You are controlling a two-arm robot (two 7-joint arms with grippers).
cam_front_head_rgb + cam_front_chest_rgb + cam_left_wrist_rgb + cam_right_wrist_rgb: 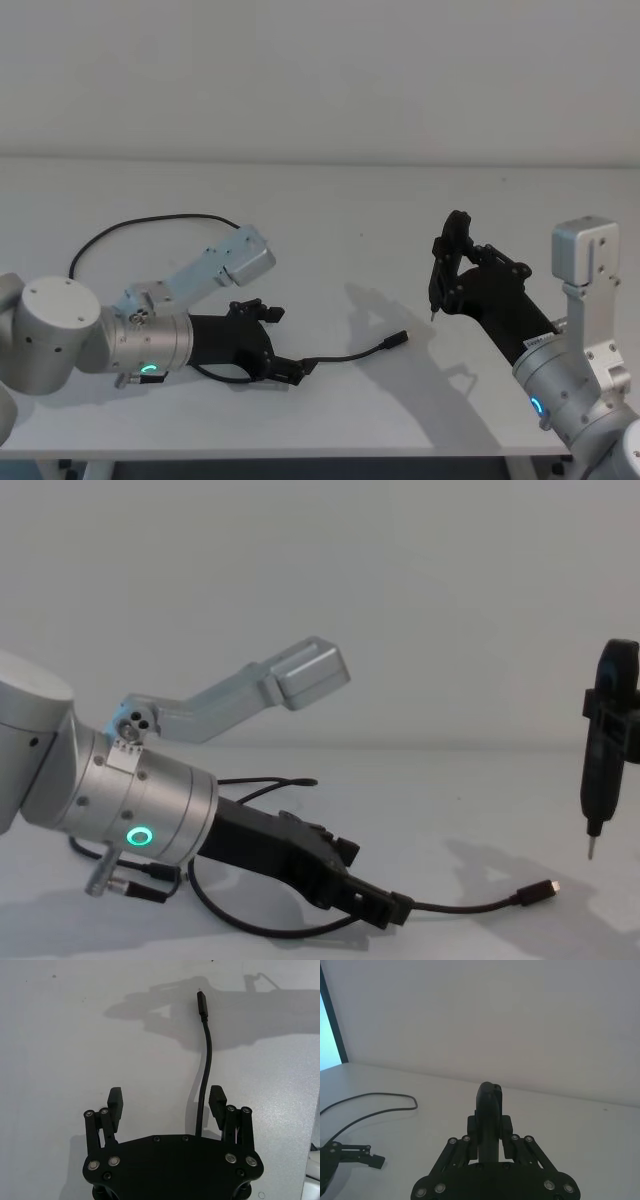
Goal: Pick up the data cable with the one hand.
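Here the thin black data cable (209,1050) threads the gaping left end effector (166,1093) — right end effector (490,1125) clamps tool (603,730).

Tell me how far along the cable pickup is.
Approach looks done: the left tool sits low, open fingers straddling the data cable. It grips nothing yet; the cable lies on the table. Closing and lifting remain. The right tool, raised aside, holds a slim probe.
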